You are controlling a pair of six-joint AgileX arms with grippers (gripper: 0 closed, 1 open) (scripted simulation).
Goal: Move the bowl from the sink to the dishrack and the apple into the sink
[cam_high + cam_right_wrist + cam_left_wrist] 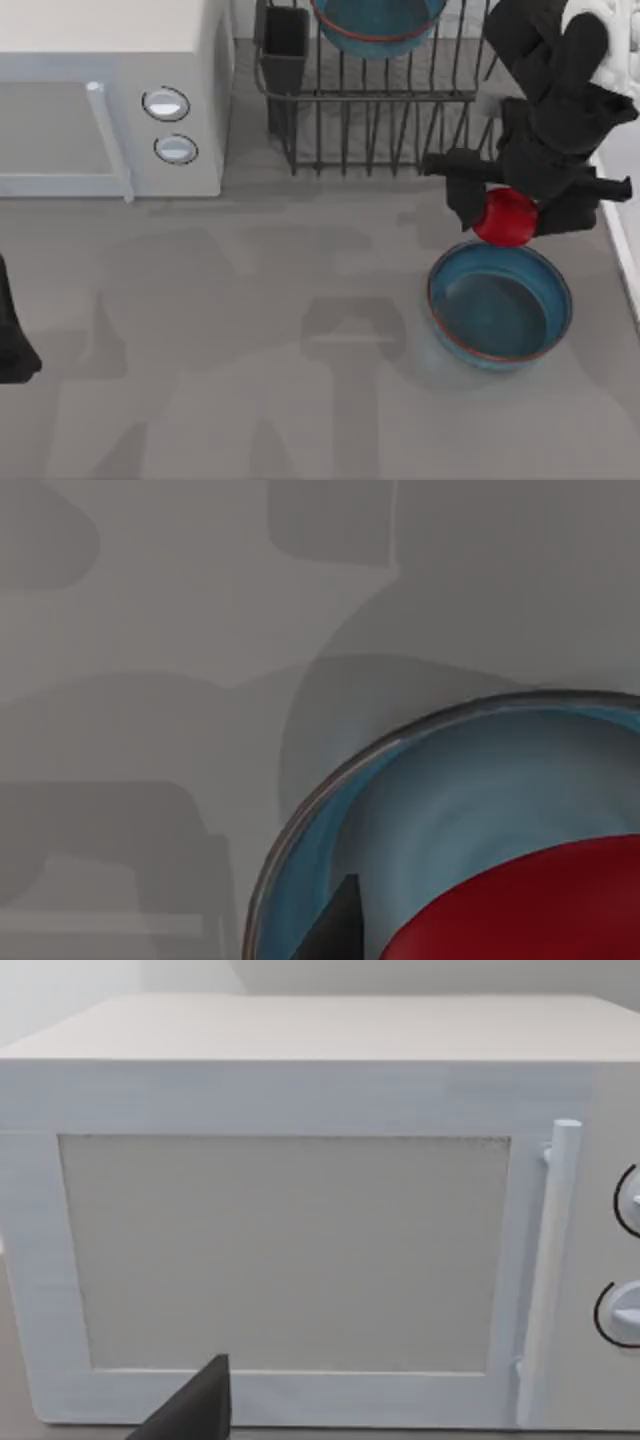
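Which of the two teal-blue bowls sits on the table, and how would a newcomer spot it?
Start at the black wire dishrack at the table's far edge. The round teal-blue glazed bowl rests on the grey tabletop in front of it, right side. Unlike its twin in the rack, the right gripper holds a red apple above its rim.

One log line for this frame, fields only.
right tool: shut on apple, above bowl on table | second bowl: in dishrack | left arm: parked, left edge

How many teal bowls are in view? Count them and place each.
2. One bowl sits on the table at right, under the right tool's apple; another bowl stands in the dishrack.
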